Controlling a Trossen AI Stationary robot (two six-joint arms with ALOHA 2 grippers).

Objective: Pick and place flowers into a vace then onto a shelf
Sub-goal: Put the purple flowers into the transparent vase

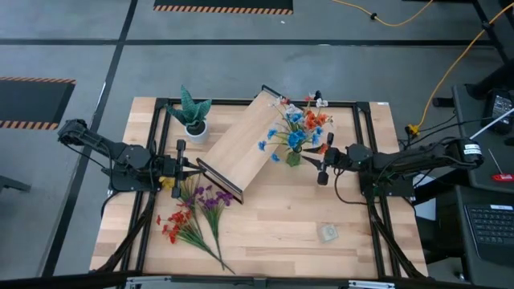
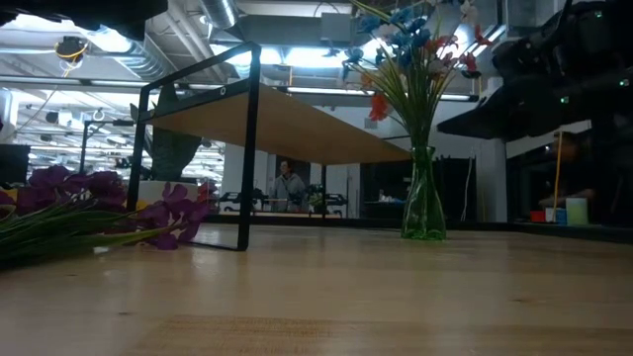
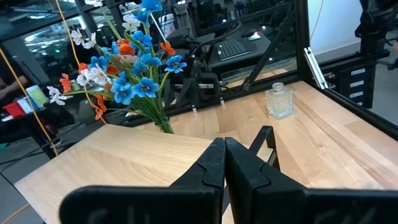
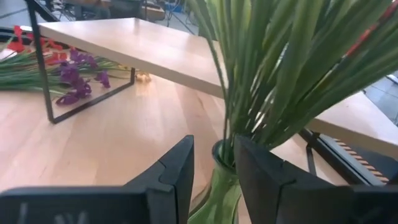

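- Standing slantwise mid-table, the shelf [image 1: 245,140] is the landmark here; its light-wood top is bare, so the vase has not yet been set on it.
- Just beside the shelf's right edge, the right gripper [image 4: 213,171] has its fingers part open just short of the neck of the vace [image 1: 293,157], which stands on the table under a full bunch of blue, orange and white flowers [image 1: 299,124].
- Lying on the table in front of the shelf's near-left corner are spare sprigs [image 1: 193,215] in purple and red.
- At the shelf's left end, the left gripper [image 3: 225,163] waits with its fingers pressed together, holding nothing.
- A spiky green plant [image 1: 193,111] in a white pot stands by the shelf's far-left corner.
- Risk, as I judge it: the vace is narrow and top-heavy with blooms, so a loose hold could let it tilt or slip on the lift; the stems could also catch the shelf's edge, since it is so close, and pull sprigs out.
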